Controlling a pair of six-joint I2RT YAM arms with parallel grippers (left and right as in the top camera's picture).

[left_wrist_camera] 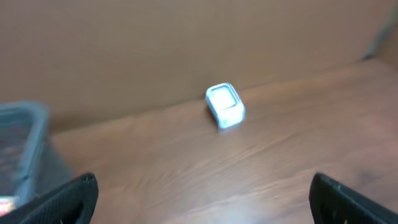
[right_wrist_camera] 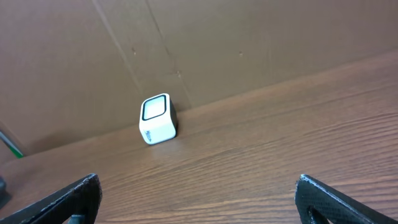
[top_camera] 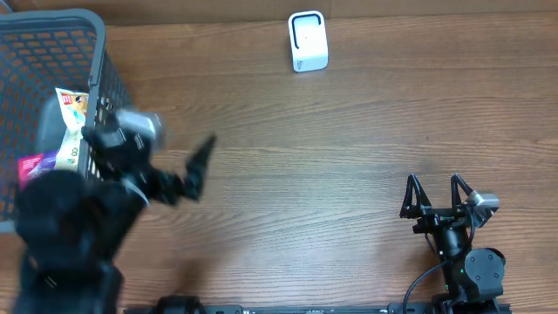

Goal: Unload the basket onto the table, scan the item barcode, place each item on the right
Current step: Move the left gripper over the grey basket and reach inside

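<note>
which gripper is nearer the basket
Left. The left gripper is just beside the basket; the right gripper is far off, on the opposite side of the table.

- From overhead we look straight down on the tabletop (top_camera: 349, 174), taking in most of it.
- Our left wrist view sits high by the left edge, facing the far edge; it is blurred.
- Our right wrist view sits low near the right near corner, facing likewise.
- All three share the white scanner (top_camera: 308, 41) by the far edge.
</note>
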